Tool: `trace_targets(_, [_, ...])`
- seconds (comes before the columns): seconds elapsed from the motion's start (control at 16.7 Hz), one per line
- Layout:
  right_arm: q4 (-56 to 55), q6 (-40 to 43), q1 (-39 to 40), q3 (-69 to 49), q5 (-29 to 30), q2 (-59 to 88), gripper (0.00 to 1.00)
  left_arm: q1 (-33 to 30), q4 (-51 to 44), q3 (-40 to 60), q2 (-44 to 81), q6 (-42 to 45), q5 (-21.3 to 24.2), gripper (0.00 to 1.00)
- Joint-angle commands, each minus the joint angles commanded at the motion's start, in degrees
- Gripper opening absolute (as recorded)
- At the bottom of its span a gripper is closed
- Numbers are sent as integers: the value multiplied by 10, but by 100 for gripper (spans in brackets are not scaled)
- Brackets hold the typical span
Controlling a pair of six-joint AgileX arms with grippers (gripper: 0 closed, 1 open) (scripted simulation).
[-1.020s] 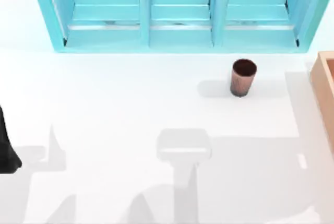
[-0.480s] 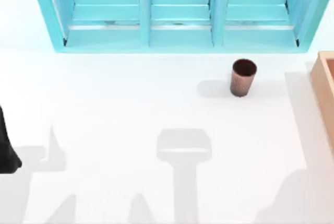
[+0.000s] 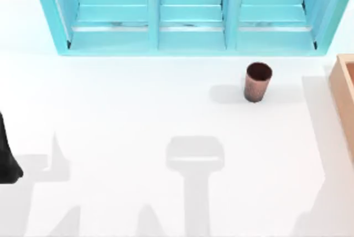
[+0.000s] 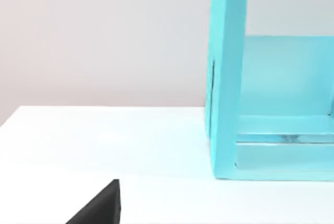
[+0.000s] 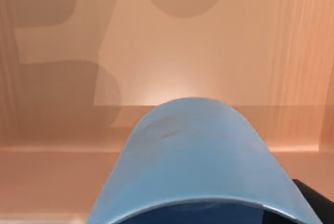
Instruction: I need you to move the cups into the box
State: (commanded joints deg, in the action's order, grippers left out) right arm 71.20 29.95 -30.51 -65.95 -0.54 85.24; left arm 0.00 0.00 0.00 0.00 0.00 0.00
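glossy blue tapered cup [image 5: 193,156] is seen close under the right wrist, over the orange-brown floor of the light tan wooden box [image 5: 156,36]; right pincer state cannot be told. cup should be lowered upright before release. reddish-brown copper cup [image 3: 257,82] stands on the white bench [image 3: 121,115].

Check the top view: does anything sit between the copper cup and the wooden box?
Nothing. In the top view the copper cup stands apart from the box at the table's right edge, with bare white table and shadow between them.
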Motion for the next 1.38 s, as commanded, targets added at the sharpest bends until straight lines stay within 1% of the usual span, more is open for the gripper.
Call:
trace_targets(0.18, [-52, -6, 7, 52, 0, 0, 0, 0, 0, 0, 0, 0, 0, 100])
trace_targets(0.42, [-58, -7, 8, 58, 0, 0, 0, 0, 0, 0, 0, 0, 0, 100])
trace_targets(1.2, [-58, -7, 8, 58, 0, 0, 98, 0, 0, 0, 0, 0, 0, 100])
trace_targets(1.26, [-58, -7, 8, 58, 0, 0, 100, 0, 0, 0, 0, 0, 0, 100])
trace_targets(1.38, [-58, -7, 8, 58, 0, 0, 100, 0, 0, 0, 0, 0, 0, 100])
